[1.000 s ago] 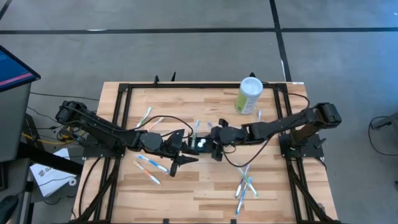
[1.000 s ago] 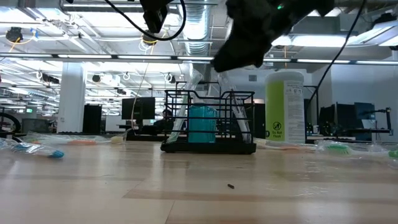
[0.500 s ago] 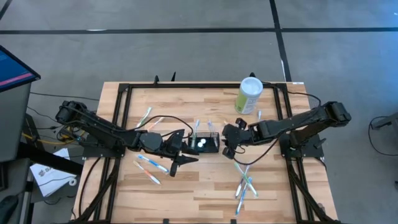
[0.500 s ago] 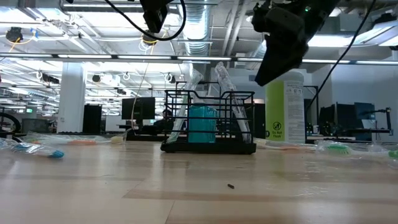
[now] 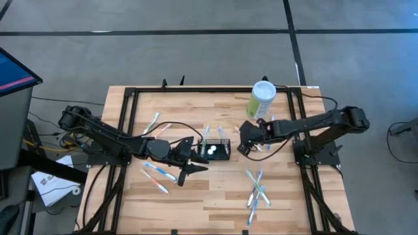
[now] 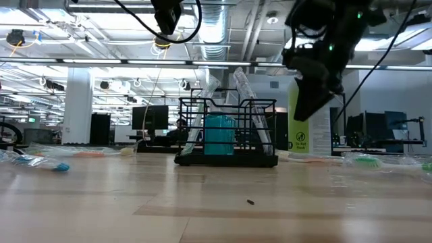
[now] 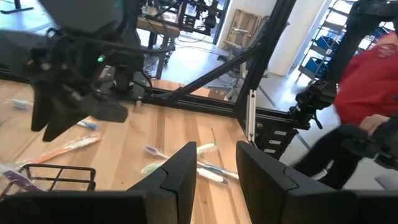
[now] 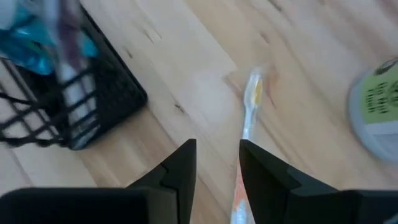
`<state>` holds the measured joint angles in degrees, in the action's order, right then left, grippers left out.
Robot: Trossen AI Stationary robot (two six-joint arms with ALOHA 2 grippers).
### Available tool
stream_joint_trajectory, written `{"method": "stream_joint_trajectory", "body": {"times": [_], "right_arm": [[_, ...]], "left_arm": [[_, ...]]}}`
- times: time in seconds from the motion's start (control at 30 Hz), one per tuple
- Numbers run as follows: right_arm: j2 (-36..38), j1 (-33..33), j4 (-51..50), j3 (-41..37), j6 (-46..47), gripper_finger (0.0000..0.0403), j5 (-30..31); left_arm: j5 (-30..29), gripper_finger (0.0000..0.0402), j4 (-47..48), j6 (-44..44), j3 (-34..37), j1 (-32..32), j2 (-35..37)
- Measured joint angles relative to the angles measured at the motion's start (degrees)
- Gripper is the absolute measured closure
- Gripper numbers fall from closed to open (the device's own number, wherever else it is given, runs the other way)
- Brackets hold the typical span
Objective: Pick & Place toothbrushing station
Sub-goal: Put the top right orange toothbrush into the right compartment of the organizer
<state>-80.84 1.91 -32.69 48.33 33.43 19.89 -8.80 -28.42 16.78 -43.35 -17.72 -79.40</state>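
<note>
The toothbrushing station [image 5: 216, 151], a small black wire caddy, stands on the table's middle with wrapped toothbrushes and a teal thing [image 6: 219, 134] in it. My left gripper [image 5: 194, 158] hovers open just left of the caddy, holding nothing; its fingers [image 7: 180, 180] show a clear gap. My right gripper [image 5: 243, 141] hangs open to the caddy's right, tipped downward above a loose toothbrush [image 8: 252, 107] on the table. In the low view it [image 6: 312, 101] shows in front of the green canister. Between its fingers [image 8: 181, 171] that toothbrush shows, lying on the wood.
A pale-green canister with a white lid [image 5: 262, 101] stands at the far right. Loose wrapped toothbrushes lie near right [image 5: 256, 192], near left [image 5: 157, 173] and far left [image 5: 155, 123]. Black frame rails [image 5: 128, 117] border the table. A person in red [image 7: 373, 68] is beyond it.
My right gripper has drawn away from the caddy toward the table's right and then its far edge, nearer the canister, sinking a little and tipping from nearly level to pointing steeply down. The caddy and what stands in it have kept their place.
</note>
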Motion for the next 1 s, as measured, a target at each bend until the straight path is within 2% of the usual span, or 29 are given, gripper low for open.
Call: {"method": "stream_joint_trajectory", "body": {"times": [0.33, 0.57, 1.0], "right_arm": [[0.0, -7.1, 7.6, -6.7, -0.9, 0.029, -3.7], [0.0, -8.6, 13.3, -8.9, -3.5, 0.029, -6.8], [-2.4, -11.2, 14.1, -9.2, -6.0, 0.029, -7.5]], "left_arm": [[-0.1, 0.0294, 0.0, 0.1, 0.0, 0.0, 0.0], [-0.2, 0.0294, 0.0, 0.1, 0.0, 0.1, 0.0], [-0.2, 0.0294, -0.5, 0.2, 0.0, 0.0, 0.0]]}}
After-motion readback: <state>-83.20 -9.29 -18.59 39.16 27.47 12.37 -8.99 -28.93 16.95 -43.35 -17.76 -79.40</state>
